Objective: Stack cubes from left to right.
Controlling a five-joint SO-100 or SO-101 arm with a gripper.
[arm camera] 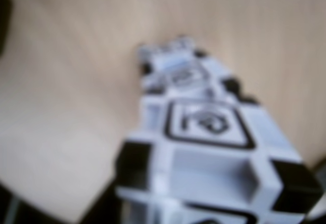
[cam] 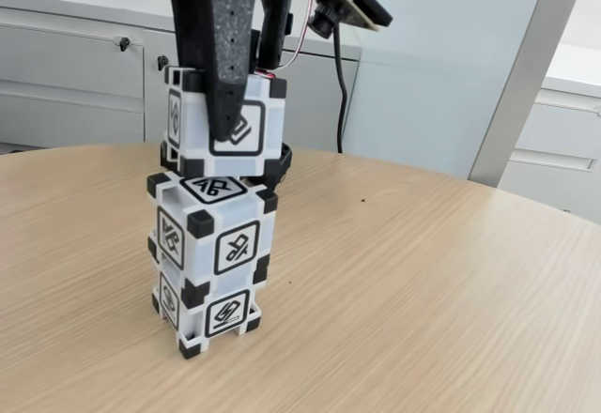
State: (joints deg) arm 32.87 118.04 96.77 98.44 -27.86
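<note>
The round wooden table (cam: 441, 282) carries everything, with grey cabinets (cam: 75, 66) and a pale blue wall panel (cam: 441, 56) behind it (office-type room, prob). On the table, toward its near-left part in the fixed view, two cubes sit stacked: bottom cube (cam: 214, 308) and middle cube (cam: 218, 235), w/ the middle one twisted a bit off the lower one.

The arm's gripper (cam: 232, 117) is clamped on the top cube (cam: 225, 122), one black finger running down its front face. That cube looks just above or barely touching the middle one, can't tell which, and sits a bit offset.

So it's the last placement step, imo. Next move calls for lining it up square, easing it down, then letting go w/o nudging the stack. Wrist view is too blurry to add much: it looks down the stacked cubes (arm camera: 204, 132).
</note>
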